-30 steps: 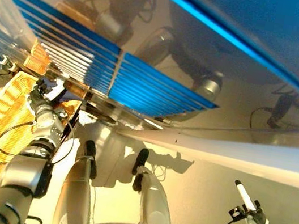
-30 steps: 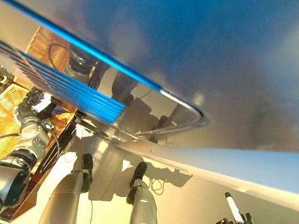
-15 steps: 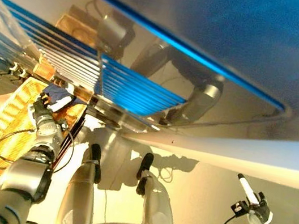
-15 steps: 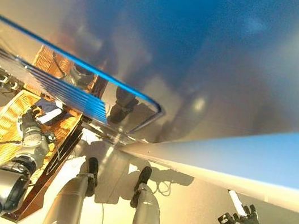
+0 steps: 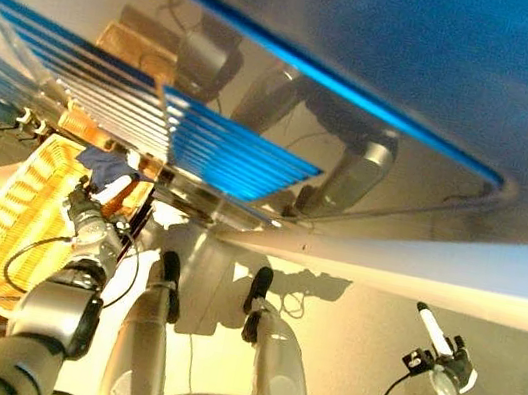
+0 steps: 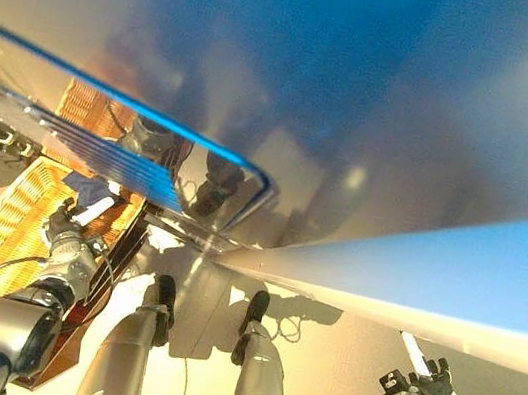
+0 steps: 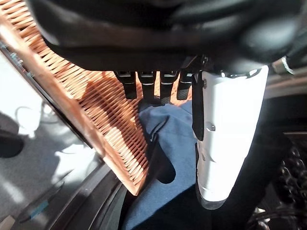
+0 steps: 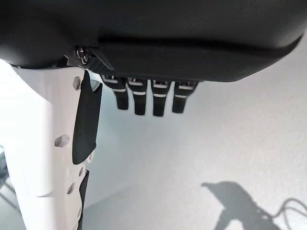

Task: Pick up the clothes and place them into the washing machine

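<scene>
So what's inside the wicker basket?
A dark blue cloth hangs over the wicker basket's rim, under the left hand. Anything beneath the cloth is covered.

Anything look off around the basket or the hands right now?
Mostly in order. One thing: the dark blue garment hangs over the wicker basket's rim rather than lying inside. The left hand is reaching onto it; it has no grip yet. The right hand hangs off to the side, open and empty.
</scene>
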Robot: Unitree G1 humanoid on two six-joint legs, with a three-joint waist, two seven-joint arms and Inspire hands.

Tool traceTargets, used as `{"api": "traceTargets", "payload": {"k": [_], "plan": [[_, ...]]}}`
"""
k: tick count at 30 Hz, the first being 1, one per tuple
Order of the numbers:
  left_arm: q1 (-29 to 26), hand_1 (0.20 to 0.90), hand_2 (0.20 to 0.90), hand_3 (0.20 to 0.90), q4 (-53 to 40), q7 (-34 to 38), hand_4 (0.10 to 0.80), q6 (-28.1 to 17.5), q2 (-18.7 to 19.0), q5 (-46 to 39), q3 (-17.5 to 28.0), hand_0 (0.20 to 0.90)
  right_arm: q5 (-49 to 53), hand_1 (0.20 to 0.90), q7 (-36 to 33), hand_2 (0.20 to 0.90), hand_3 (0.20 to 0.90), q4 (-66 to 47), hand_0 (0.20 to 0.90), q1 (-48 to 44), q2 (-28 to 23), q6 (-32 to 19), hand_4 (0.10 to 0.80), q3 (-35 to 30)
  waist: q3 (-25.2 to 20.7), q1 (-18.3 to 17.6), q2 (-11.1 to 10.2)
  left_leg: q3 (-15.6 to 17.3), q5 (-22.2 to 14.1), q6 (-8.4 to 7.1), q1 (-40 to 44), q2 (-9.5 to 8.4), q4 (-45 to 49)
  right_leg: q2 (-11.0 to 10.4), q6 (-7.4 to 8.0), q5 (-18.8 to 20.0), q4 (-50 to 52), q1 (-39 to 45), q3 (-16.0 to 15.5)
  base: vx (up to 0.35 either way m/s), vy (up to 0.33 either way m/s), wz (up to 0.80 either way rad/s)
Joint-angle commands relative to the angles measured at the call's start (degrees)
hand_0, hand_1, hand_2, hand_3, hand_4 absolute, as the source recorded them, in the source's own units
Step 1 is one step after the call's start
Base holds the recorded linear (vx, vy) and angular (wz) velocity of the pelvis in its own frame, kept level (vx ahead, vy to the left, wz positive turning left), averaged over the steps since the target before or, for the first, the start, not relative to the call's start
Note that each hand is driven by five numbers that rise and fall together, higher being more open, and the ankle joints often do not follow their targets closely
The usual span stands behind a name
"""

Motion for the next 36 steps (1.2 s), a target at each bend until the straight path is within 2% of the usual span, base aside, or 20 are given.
{"api": "traceTargets", "payload": {"k": [1, 11, 18, 24, 25, 26, 28, 29, 36], "plan": [[-2.65, 0.9, 0.9, 0.9, 1.21, -0.1, 0.8, -4.31, 0.39, -2.01, 1.41, 0.9, -1.33, 0.9, -4.01, 0.9, 0.9, -2.37, 0.9, 1.44, -4.51, -4.79, 0.8, -2.42, 0.39, 0.51, 1.17, -3.47, -1.08, -3.83, 3.76, 0.05, -5.71, 2.16, -0.97, -3.62, 4.91, 1.6, -1.48, 0.0, 0.0, 0.0], [-4.37, 0.9, 0.9, 0.9, -0.93, 0.06, 0.8, -5.54, -0.84, -4.95, 0.99, 0.9, -0.98, 0.9, -5.16, 0.9, 0.9, -3.79, 0.9, 0.81, -3.55, -5.42, 0.8, -1.44, 0.49, -0.26, -0.15, -3.65, -2.43, -3.3, 0.74, 0.31, -3.08, 2.42, -0.72, -3.11, 5.59, -0.4, -1.31, 0.005, 0.003, 0.0], [-4.42, 0.9, 0.9, 0.9, -9.39, -1.52, 0.8, -9.84, -3.19, -12.43, 3.09, 0.9, 0.73, 0.9, -5.37, 0.9, 0.9, -5.48, 0.9, 0.04, -2.13, -7.0, 0.8, -0.06, 0.38, -0.54, -1.01, -4.3, -4.87, -2.21, -2.41, 0.3, 1.22, 2.92, -0.69, -3.12, 7.23, -2.28, -0.4, 0.015, 0.011, -0.02], [-3.27, 0.9, 0.9, 0.9, -13.04, -2.61, 0.8, -11.43, -5.54, -15.66, 4.36, 0.9, 2.2, 0.9, -4.83, 0.9, 0.9, -4.99, 0.9, 0.59, -1.23, -7.43, 0.8, 0.46, -0.58, -0.5, -0.65, -4.49, -6.21, -1.71, -3.55, 0.1, 2.56, 3.14, -0.9, -3.83, 7.87, -3.17, -0.21, 0.039, 0.028, 0.0], [-3.39, 0.829, 0.829, 0.829, -13.04, -2.81, 0.749, -11.44, -5.88, -16.16, 4.35, 0.829, 2.34, 0.9, -4.79, 0.9, 0.9, -4.93, 0.9, 0.62, -1.12, -7.37, 0.8, 0.64, -0.77, -0.59, -0.67, -4.45, -6.2, -1.71, -3.53, 0.09, 2.42, 3.18, -0.9, -3.82, 7.7, -3.14, -0.19, 0.033, 0.02, 0.01], [-3.53, 0.787, 0.787, 0.787, -12.87, -2.77, 0.72, -11.56, -5.88, -16.2, 4.3, 0.787, 2.28, 0.9, -4.78, 0.9, 0.9, -4.82, 0.9, 0.54, -1.1, -7.37, 0.8, 0.81, -0.96, -0.64, -0.64, -4.43, -6.15, -1.73, -3.52, 0.05, 2.27, 3.22, -0.9, -3.78, 7.47, -3.1, -0.14, 0.028, 0.018, -0.03], [-3.83, 0.241, 0.241, 0.241, -13.03, -2.76, 0.329, -11.58, -6.17, -16.07, 3.82, 0.241, 2.39, 0.9, -4.66, 0.9, 0.9, -4.86, 0.9, 0.61, -1.31, -7.29, 0.8, 1.13, -1.48, -0.78, -0.59, -4.53, -5.97, -1.77, -3.59, 0.02, 1.77, 3.25, -0.94, -3.79, 7.01, -3.19, -0.12, 0.021, 0.03, -0.03], [-3.9, 0.2, 0.2, 0.2, -13.1, -2.65, 0.3, -11.72, -6.27, -16.25, 3.81, 0.2, 2.36, 0.9, -4.74, 0.9, 0.9, -4.92, 0.9, 0.54, -1.44, -7.23, 0.8, 1.16, -1.68, -0.8, -0.62, -4.53, -5.95, -1.78, -3.61, -0.02, 1.58, 3.3, -0.94, -3.78, 6.89, -3.25, -0.06, 0.0, 0.0, 0.0], [-5.56, 0.2, 0.2, 0.2, -13.01, -1.87, 0.3, -11.64, -6.01, -15.26, 3.14, 0.2, 1.92, 0.9, -5.08, 0.9, 0.9, -4.97, 0.9, 0.32, -1.64, -7.22, 0.8, 1.6, -2.66, -1.1, -1.26, -4.61, -5.86, -1.85, -3.88, -0.03, 1.06, 3.43, -0.82, -3.28, 6.36, -3.45, -0.08, 0.003, 0.003, -0.02]]}}
